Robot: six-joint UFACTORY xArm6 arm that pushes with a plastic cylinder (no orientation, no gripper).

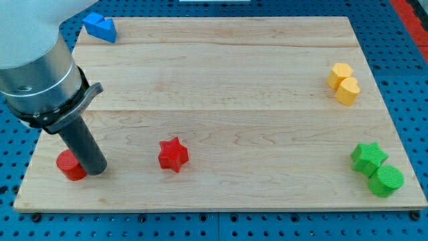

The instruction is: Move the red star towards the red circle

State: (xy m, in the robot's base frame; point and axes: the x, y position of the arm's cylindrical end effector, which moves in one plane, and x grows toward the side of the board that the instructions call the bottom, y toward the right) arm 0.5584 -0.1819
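The red star (pixel 173 154) lies on the wooden board (pixel 221 80), left of centre near the view's bottom. The red circle (pixel 69 165) sits at the view's lower left, partly hidden by my rod. My tip (pixel 96 170) rests on the board right beside the red circle's right edge, touching or nearly touching it. The tip is well to the left of the red star, with a clear gap between them.
A blue block (pixel 100 27) sits at the board's top left corner. A yellow hexagon (pixel 340 73) and a yellow heart (pixel 348 91) are at the right. A green star (pixel 368 158) and a green cylinder (pixel 386 181) are at the lower right.
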